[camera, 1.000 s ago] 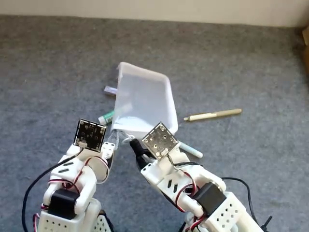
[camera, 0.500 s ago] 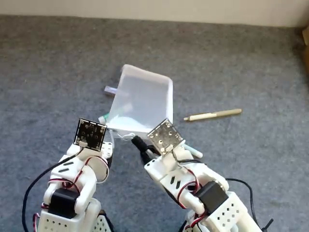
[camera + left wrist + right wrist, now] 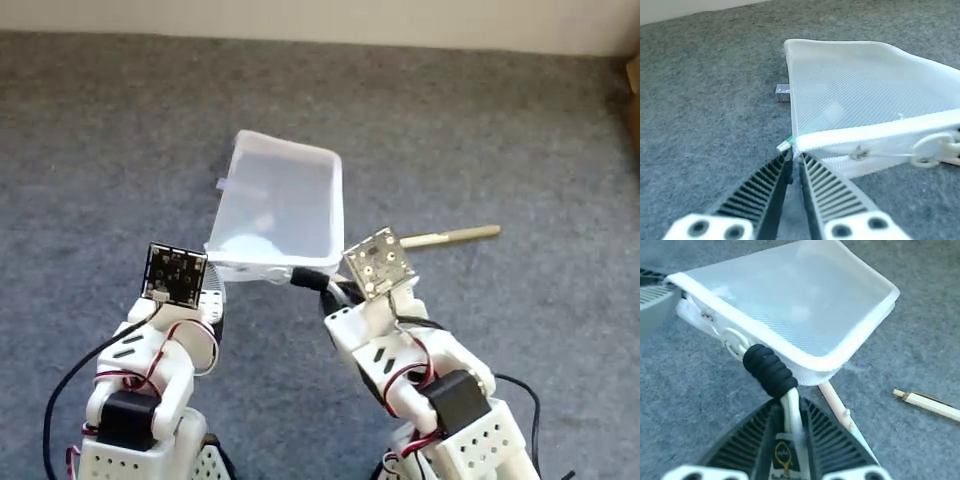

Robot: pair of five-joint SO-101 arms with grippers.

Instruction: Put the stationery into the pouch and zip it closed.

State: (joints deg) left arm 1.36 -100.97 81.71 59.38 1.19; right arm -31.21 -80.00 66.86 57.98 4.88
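Pouch (image 3: 283,200), a white mesh zip case, lies on a grey carpeted surface (image 3: 500,120) directly ahead of both pincers, which hold it by its near edge. The left pincer (image 3: 796,157) is almost closed, its jaws pinching the pouch's near corner. The right pincer (image 3: 790,406) is closed on the zip pull (image 3: 769,371), a white strap wound with black cord, at the other end of that edge. A beige pen (image 3: 445,237) lies on the carpet just beyond the right pincer, off to its right. A white pen (image 3: 837,407) pokes from under the pouch beside the right pincer's tips. A green-tipped marker (image 3: 784,146) peeks out just past the left pincer's tips.
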